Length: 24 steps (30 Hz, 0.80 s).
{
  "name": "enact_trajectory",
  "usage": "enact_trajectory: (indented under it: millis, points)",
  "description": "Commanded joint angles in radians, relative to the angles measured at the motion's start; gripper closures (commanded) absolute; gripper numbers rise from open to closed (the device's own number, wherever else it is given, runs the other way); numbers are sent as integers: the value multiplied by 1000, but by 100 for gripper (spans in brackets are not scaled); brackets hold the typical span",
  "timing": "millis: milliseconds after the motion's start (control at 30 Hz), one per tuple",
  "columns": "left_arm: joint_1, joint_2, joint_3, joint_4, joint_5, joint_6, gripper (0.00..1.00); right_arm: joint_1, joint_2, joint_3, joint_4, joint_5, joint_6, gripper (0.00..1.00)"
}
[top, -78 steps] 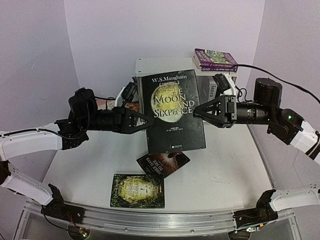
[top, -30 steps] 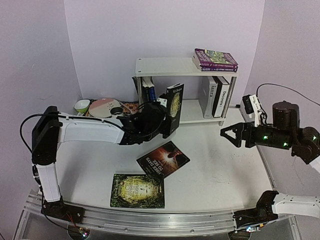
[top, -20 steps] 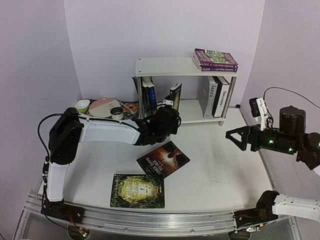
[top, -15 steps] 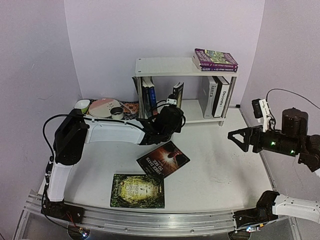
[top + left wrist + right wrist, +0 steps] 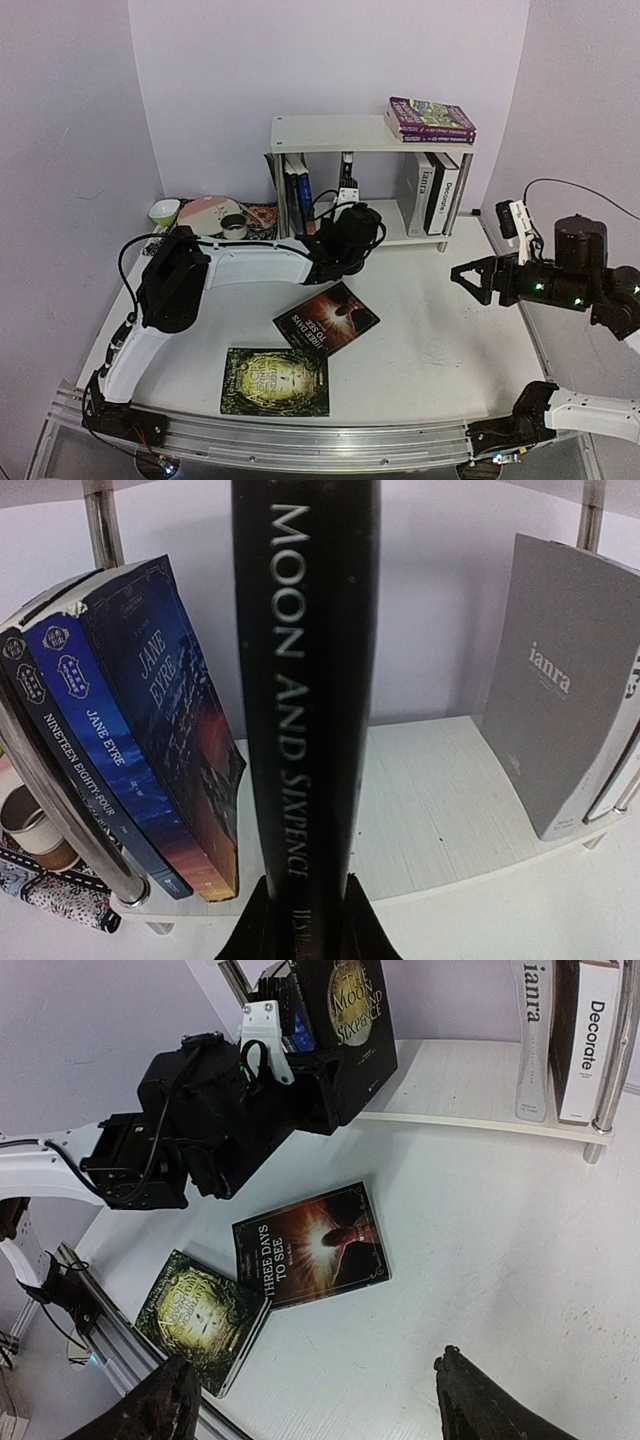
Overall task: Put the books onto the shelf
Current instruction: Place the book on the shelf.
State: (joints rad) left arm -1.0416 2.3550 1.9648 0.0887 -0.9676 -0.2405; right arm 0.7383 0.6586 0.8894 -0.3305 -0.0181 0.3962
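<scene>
The left gripper (image 5: pixel 305 925) pinches 1 black book (image 5: pixel 305 680) by its spine, upright in the lower level of the shelf (image 5: pixel 330 132). 2 blue books (image 5: pixel 130 740) lean just left of those jaws. 1 grey book (image 5: pixel 560 680) and 1 white book (image 5: pixel 590 1040) stand to their right. 2 purple books (image 5: pixel 430 120) lie above. The right gripper (image 5: pixel 466 282) is spread wide and holds nothing. 2 flat books (image 5: pixel 326 318) lie on the table (image 5: pixel 440 340) in front of its jaws.

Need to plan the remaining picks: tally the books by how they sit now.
Flat books on table: 2
Held book in left gripper: 1
Purple books on shelf top: 2
Standing books, lower tier: at least 4
Total: at least 9
</scene>
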Motion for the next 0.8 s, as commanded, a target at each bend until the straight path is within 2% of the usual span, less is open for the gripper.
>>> enact_trajectory:
  millis: [0,267,533,767]
  points:
    - [18,8,113,173,-110,56,100,1,15,24,14,-1,-8,18]
    - [59,75,137,279,-120,156,100,1,25,31,13,-2,-7,19]
    - [80,115,127,301,-123,155,100,1,51,44,14,-12,-7,19]
    - [103,170,177,306,-114,147,100,1,59,46,16,-14,-3,19]
